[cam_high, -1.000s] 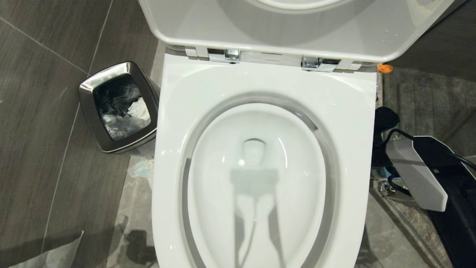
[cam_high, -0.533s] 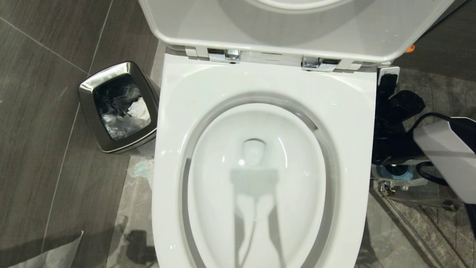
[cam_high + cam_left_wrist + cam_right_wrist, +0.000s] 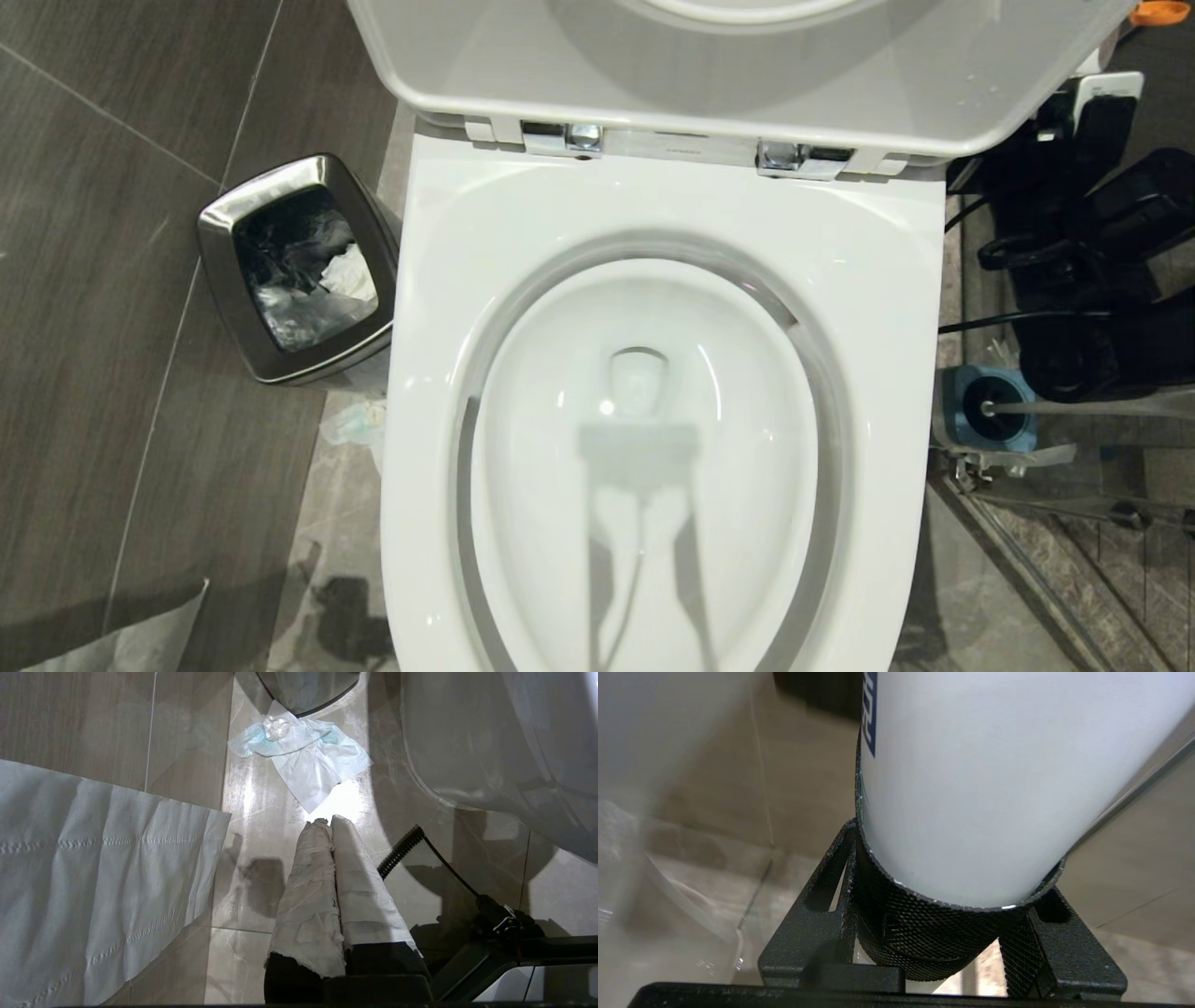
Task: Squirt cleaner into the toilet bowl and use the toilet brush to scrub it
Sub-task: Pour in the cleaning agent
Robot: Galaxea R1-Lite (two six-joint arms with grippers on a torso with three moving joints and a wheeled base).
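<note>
The toilet bowl [image 3: 439, 280] fills the middle of the head view, lid [image 3: 747, 75] raised, with water in its oval basin. My right gripper [image 3: 943, 896] is shut on the cleaner [image 3: 971, 765], a white bottle with blue print. In the head view that arm is at the far right past the lid's corner, and the orange cap [image 3: 1158, 11] shows at the top edge. The toilet brush [image 3: 1083, 406] stands in its blue holder [image 3: 952, 411] on the floor right of the bowl. My left gripper [image 3: 327, 822] is shut, its fingers wrapped in white paper, over the floor beside the bowl.
A steel bin [image 3: 299, 266] with rubbish stands left of the toilet. A crumpled tissue [image 3: 303, 751] lies on the tiles near it. A paper sheet [image 3: 93, 868] hangs close to the left gripper. A metal rail [image 3: 1027, 551] runs along the floor at the right.
My right arm has carried the cleaner from beside the seat's right edge up to the picture's top right corner, uncovering the brush and its holder. The left arm has not moved.
</note>
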